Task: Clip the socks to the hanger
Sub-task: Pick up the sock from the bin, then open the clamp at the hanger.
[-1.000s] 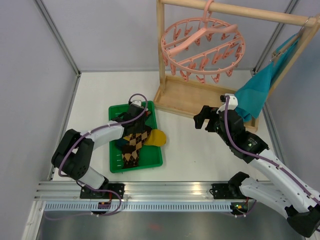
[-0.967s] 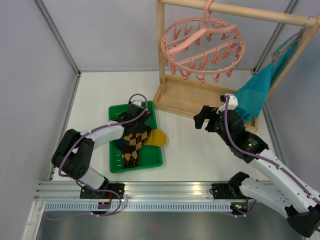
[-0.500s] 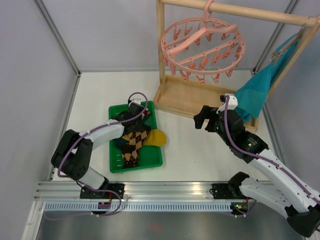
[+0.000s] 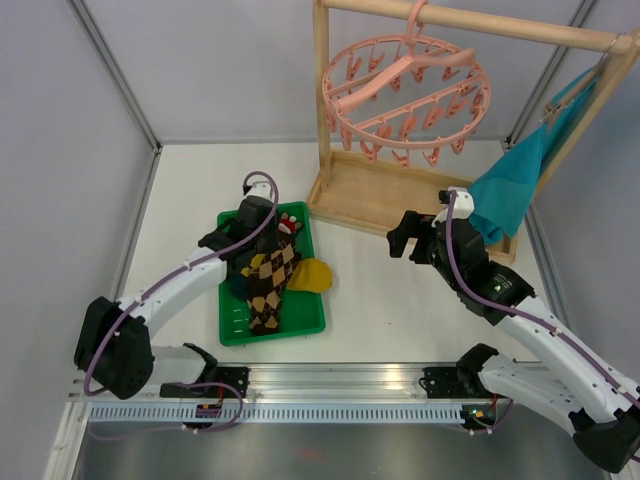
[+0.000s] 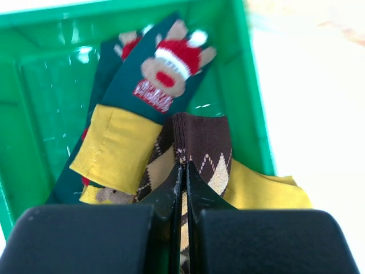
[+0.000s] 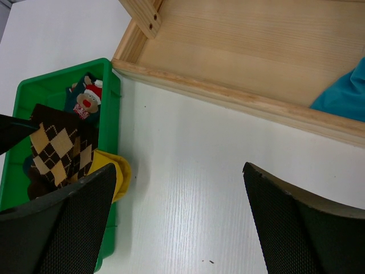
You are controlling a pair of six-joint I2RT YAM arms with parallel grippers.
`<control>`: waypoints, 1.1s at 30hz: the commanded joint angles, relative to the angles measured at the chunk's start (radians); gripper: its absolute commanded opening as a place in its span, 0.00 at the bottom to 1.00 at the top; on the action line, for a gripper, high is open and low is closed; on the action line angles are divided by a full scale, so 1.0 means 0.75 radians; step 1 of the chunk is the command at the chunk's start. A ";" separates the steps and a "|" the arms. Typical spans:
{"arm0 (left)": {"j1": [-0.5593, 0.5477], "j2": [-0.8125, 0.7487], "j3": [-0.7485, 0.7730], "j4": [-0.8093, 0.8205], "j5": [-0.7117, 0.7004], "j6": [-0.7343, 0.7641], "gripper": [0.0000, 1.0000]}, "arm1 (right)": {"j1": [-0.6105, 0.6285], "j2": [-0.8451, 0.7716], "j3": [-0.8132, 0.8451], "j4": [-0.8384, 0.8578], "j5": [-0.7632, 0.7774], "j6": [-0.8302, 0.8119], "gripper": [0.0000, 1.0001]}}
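Left fingers [image 5: 170,195] seem to pinch the argyle sock [image 5: 205,142] by its cuff in the green tray [image 5: 40,131]; right fingers [image 6: 296,228] spread.

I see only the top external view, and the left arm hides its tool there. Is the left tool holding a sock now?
Observer: Yes. In the left wrist view the left tool is shut on the brown cuff of the argyle sock.
Operator: What lies beyond it?
Observer: A teal sock with a reindeer figure, toward the far end of the green tray.
Operator: And the right tool?
Observer: Its wrist view shows it open and holding nothing.
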 commanded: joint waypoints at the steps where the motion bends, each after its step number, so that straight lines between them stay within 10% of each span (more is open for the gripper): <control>1: -0.006 -0.092 0.064 -0.002 0.081 0.053 0.02 | 0.008 -0.009 0.031 0.013 0.013 0.008 0.98; 17: -0.006 -0.511 0.094 0.070 0.478 0.074 0.02 | 0.041 0.089 -0.100 0.751 -0.747 0.169 0.97; 24: -0.008 -0.572 0.135 0.127 0.564 0.053 0.02 | 0.137 0.132 -0.014 0.782 -0.668 0.157 0.96; 33: -0.008 -0.536 0.070 0.532 0.662 -0.008 0.02 | 0.139 0.118 0.395 0.326 -0.046 -0.178 0.95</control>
